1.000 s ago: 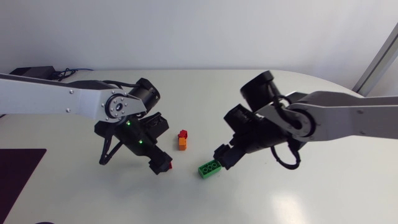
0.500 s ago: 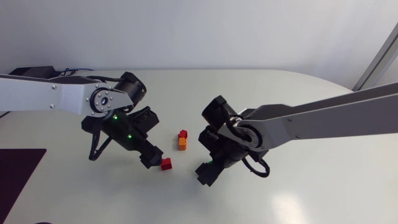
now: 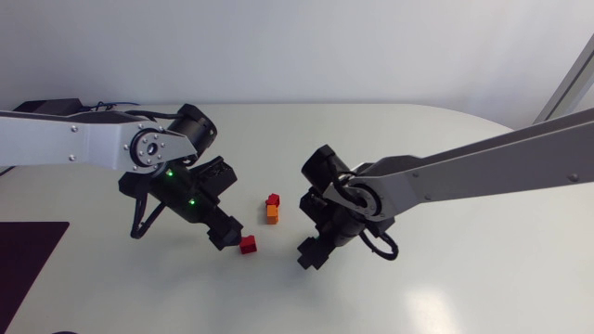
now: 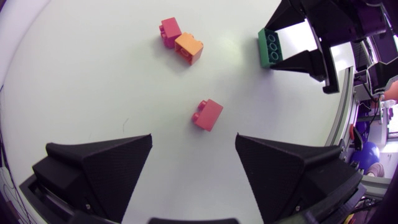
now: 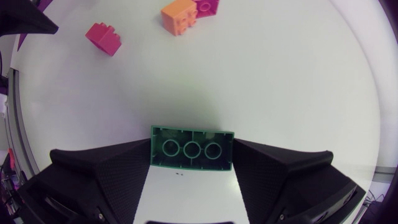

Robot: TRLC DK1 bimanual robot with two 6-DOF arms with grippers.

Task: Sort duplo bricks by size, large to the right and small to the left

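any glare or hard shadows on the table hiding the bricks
Head view: one faint bright patch on the table, away from every brick; shadows are soft. Left wrist view: the red brick is evenly lit. Right wrist view: no glare on the green brick.

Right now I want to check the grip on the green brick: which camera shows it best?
The right wrist view: the green brick sits clamped in the right end effector, underside facing the camera. The left wrist view shows it farther off and partly covered. In the head view the end effector hides it.
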